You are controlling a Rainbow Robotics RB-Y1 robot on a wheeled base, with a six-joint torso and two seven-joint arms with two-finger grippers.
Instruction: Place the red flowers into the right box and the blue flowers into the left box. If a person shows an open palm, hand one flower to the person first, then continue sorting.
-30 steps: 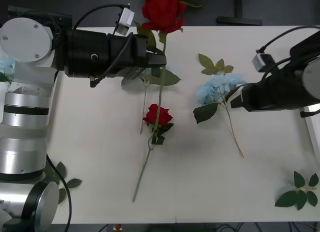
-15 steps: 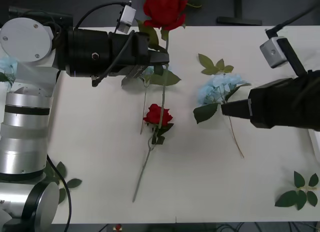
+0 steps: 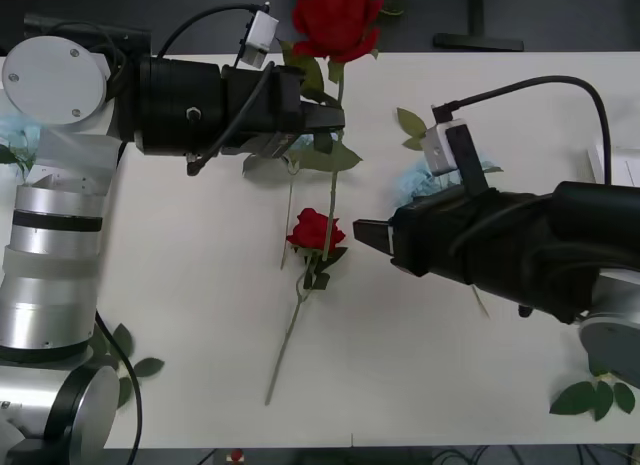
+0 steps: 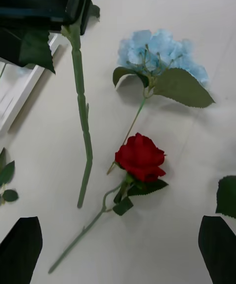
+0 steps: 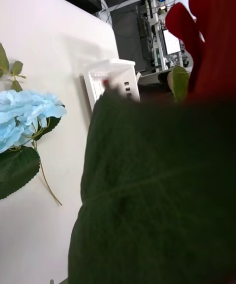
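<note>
While left tool [image 3: 322, 118] grips a raised rose [image 3: 333, 20] by its stem
Right tool [image 3: 362, 232], fingers spread, hangs just right of the rose lying on the bench [image 3: 317, 231].

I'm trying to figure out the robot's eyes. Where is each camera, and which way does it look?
Front view: above the arms, looking down at the table; both arms show, the left claw holding a red rose, the right claw reaching toward the lying rose.
Right wrist view: on the right arm, facing that lying rose and a blue flower; its open finger shows.
Left wrist view: on the left arm, behind a leaf, facing the right box.
Shared: both wrist views see the blue flower.
</note>
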